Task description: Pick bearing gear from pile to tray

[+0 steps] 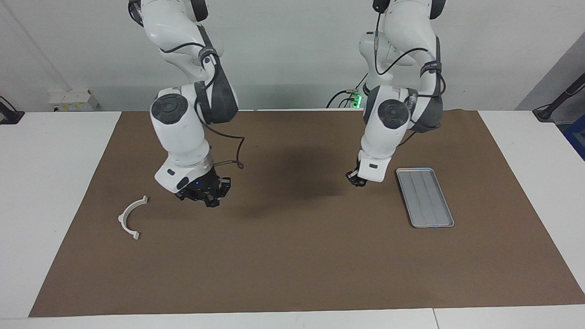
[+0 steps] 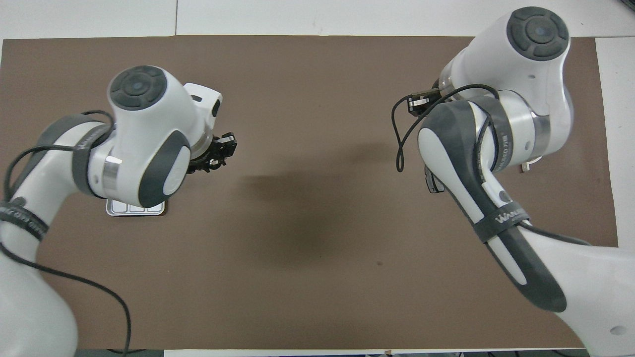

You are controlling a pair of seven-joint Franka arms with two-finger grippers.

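Observation:
The silver tray [image 1: 425,197] lies toward the left arm's end of the mat. In the overhead view only its near corner [image 2: 134,209] shows under the left arm. My left gripper [image 1: 355,179] hangs low over the mat just beside the tray's corner nearer to the robots, also seen at the left gripper [image 2: 218,151]. What is between its tips is hidden, and no bearing gear shows. Of the pile I see a white half-ring [image 1: 130,217] and a dark brake pad [image 2: 430,179]. My right gripper [image 1: 208,195] hovers shut over the mat beside the half-ring.
A brown mat [image 1: 292,265] covers most of the white table. A loose black cable [image 1: 231,160] loops from the right wrist. The right arm's bulk covers much of the pile in the overhead view.

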